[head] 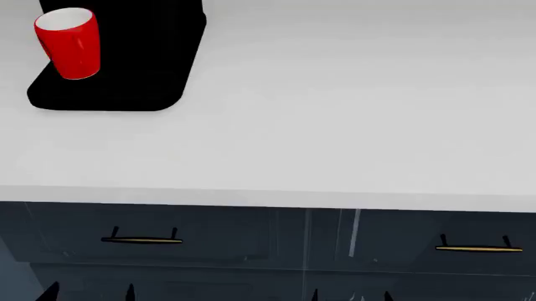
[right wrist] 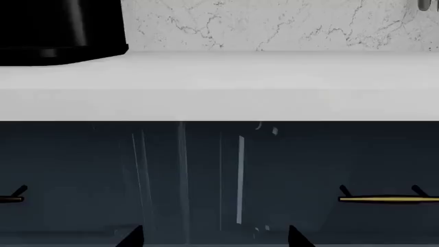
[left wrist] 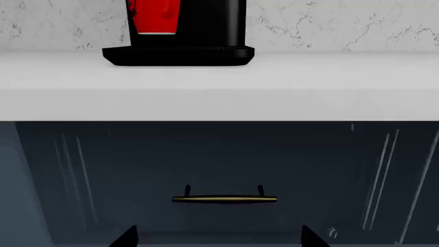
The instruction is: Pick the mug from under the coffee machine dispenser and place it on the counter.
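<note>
The red mug (head: 69, 42) with a white inside stands upright on the black drip tray of the coffee machine dispenser (head: 134, 56) at the far left of the white counter (head: 335, 113). In the left wrist view the mug (left wrist: 153, 17) sits on the machine's base (left wrist: 178, 54). My left gripper (left wrist: 218, 237) is open and empty, low in front of the cabinet, far below the mug. My right gripper (right wrist: 214, 237) is open and empty, also low before the cabinet front. Their fingertips (head: 50, 291) show at the head view's lower edge.
Dark blue-grey cabinet fronts with brass handles (head: 142, 239) (head: 477, 248) sit under the counter edge. A white marbled wall (right wrist: 274, 25) backs the counter. The machine's base (right wrist: 61, 31) shows in the right wrist view.
</note>
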Controlling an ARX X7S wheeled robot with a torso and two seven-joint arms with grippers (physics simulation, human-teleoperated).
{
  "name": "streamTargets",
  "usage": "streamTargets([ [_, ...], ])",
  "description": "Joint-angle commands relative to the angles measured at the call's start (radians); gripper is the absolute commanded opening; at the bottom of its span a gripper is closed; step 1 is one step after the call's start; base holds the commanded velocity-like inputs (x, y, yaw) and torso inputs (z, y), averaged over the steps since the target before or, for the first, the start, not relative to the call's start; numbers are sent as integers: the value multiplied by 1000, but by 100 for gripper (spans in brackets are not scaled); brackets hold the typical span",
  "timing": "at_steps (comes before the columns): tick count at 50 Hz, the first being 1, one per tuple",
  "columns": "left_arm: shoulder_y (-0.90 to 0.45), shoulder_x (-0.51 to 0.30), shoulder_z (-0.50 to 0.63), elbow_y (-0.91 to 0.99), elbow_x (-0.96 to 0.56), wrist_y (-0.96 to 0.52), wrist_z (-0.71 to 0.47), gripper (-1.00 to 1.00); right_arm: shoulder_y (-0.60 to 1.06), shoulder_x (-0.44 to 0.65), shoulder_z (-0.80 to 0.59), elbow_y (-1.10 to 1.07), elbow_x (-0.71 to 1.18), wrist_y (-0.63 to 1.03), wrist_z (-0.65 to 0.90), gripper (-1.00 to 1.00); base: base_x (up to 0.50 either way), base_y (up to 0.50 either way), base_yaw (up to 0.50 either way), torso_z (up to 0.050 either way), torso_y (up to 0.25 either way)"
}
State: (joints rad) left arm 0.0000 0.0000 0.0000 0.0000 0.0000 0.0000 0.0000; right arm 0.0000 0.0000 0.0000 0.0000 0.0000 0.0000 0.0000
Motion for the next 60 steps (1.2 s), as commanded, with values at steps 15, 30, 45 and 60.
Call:
streamTargets([
  [15,11,-63,74,35,-54,-14,-74,100,-3,58,-76,-11,19,-18,81,100,0,0,0,12,0],
  [30,5,-81,92,27,-79,-14,-96,100,2,79,-106,-1,20,-25,107,100,0,0,0,50,0],
  [45,3,-97,110,34,-94,-18,-120,100,12,96,-132,8,19,-29,132,100,0,0,0,50,0],
  [60,1,-109,109,44,-118,-40,-159,100,5,113,-151,-4,28,-47,153,100,0,0,0,24,0],
])
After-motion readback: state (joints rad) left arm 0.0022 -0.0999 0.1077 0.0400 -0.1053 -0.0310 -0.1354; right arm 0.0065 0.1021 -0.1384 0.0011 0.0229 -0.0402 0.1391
